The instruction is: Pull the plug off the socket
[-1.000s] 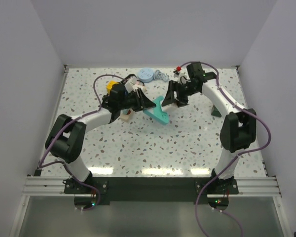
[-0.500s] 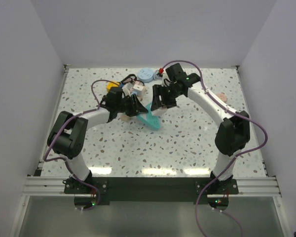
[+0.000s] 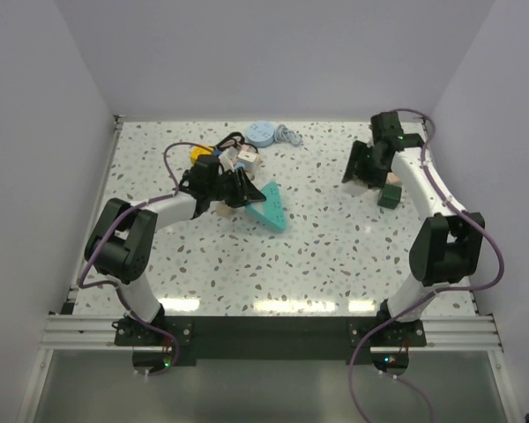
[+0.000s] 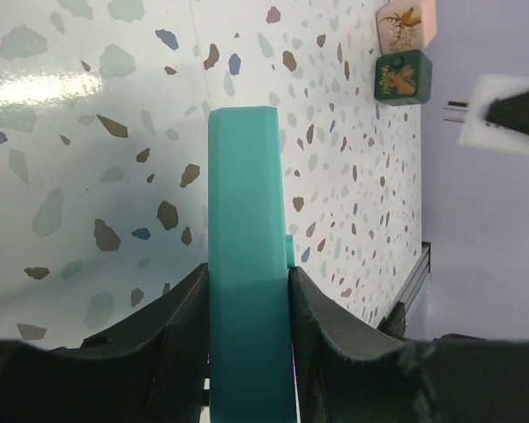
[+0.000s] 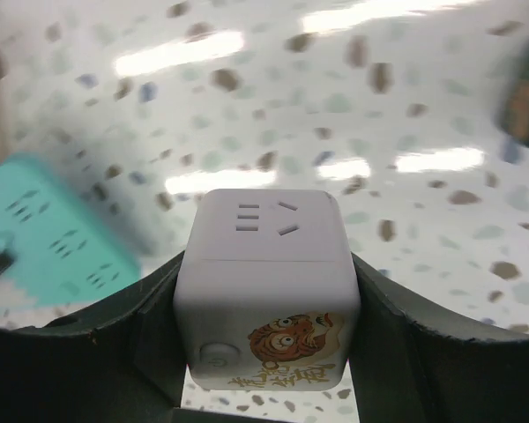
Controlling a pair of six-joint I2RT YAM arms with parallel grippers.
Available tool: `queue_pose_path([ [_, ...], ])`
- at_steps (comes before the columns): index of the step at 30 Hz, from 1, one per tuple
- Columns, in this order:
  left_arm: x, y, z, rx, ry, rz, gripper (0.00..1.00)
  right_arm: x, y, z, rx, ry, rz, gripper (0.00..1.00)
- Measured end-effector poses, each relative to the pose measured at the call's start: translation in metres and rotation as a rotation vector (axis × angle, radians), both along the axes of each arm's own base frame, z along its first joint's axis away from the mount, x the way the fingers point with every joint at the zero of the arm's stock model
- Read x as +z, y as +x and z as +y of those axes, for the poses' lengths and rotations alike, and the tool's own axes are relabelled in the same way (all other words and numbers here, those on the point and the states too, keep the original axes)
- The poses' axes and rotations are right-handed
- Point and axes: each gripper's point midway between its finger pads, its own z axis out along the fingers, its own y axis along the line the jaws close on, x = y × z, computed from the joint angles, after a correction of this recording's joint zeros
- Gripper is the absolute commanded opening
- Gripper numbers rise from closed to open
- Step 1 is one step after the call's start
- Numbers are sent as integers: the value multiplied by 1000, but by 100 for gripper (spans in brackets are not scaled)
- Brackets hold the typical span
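Plug [image 5: 266,229] is off the socket and well apart from it. It is a white matte plastic cube with rounded edges, slot openings on one face, and a round button and tiger cartoon on another. The left wrist view shows its metal prongs sticking out bare. Your right gripper [image 5: 266,282] is clamped on it, with one black moulded finger on each side, over the right rear of the table. The socket [image 4: 244,194] is a smooth teal plastic power strip, long and flat with rounded corners and groups of slots on its face. It sits left of centre, and your left gripper [image 4: 247,284] is clenched on one end across the narrow sides. By my count you have one strip, one held plug and two loose printed cubes: a dark green cube [image 4: 403,77] and a pale pink cube [image 4: 406,24], which touch each other near the right gripper. At the back you also have one round pale-blue disc [image 3: 262,132] with a coiled cable [image 3: 289,135] beside it. One yellow item [image 3: 198,152] and a small white block [image 3: 247,160] sit behind the left arm, too small to identify. The tabletop [image 3: 335,256] is glossy white terrazzo with grey, brown and green flecks and light glare. Plain pale walls enclose three sides, and a black and aluminium rail [image 3: 264,333] runs along the near edge.
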Motion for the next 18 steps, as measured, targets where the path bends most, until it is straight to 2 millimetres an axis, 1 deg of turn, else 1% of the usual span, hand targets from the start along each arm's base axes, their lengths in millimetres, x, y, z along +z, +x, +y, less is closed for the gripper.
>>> queue_pose_path([
  [1,2,0,-1,-2,-7,-3,0,-8,0,-25,-75,-34,17,0],
  [2,3,1,-2,-5,-15,-6,0,-18,-3,-46,-137,-61,39,0],
  [3,5,1,-3,-6,-22,-9,0,-29,-9,-62,-185,-88,69,0],
  [4,7,1,-4,-9,-28,-10,0,-39,-16,-73,-219,-114,99,0],
  [7,16,9,-10,-22,-48,-24,0,-65,-41,-89,-276,-174,176,0],
  [9,23,18,-16,-31,-61,-42,0,-74,-55,-97,-310,-209,202,0],
  [11,29,29,-23,-39,-73,-61,0,-79,-65,-111,-367,-235,215,1],
  [14,30,47,-32,-45,-88,-81,0,-86,-74,-143,-495,-272,228,7],
  [15,28,53,-35,-42,-94,-84,0,-87,-76,-153,-536,-280,231,9],
  [16,24,59,-37,-38,-98,-79,0,-87,-78,-162,-576,-288,233,24],
  [18,14,70,-42,-31,-97,-66,0,-86,-77,-175,-639,-298,222,38],
])
